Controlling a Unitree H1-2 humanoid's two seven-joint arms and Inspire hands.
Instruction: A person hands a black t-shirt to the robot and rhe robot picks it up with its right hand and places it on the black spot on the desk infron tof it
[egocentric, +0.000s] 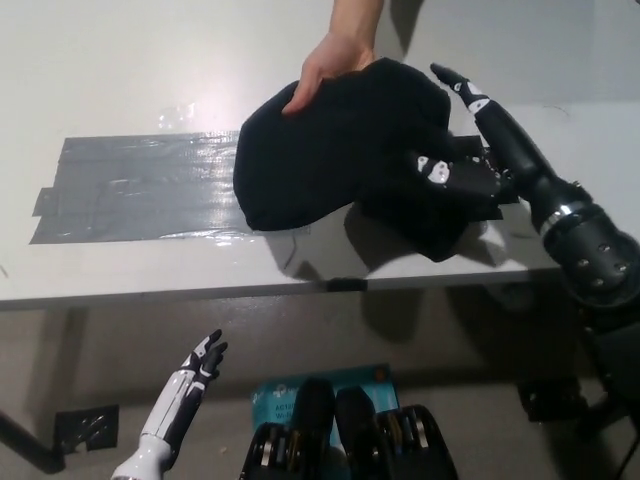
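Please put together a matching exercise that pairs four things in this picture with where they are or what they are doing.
Things:
1. black t-shirt
2. right hand
3. left hand
4. grey tape patch

Places or states:
A. stuck flat on the desk, left part of the picture
B. low, below the desk edge, holding nothing
C. bunched up above the desk, a person's hand on its top
D. against the shirt's right side

Pairs: 1-C, 2-D, 3-B, 4-A

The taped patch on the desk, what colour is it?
Dark grey and glossy, the taped patch shows in the head view.
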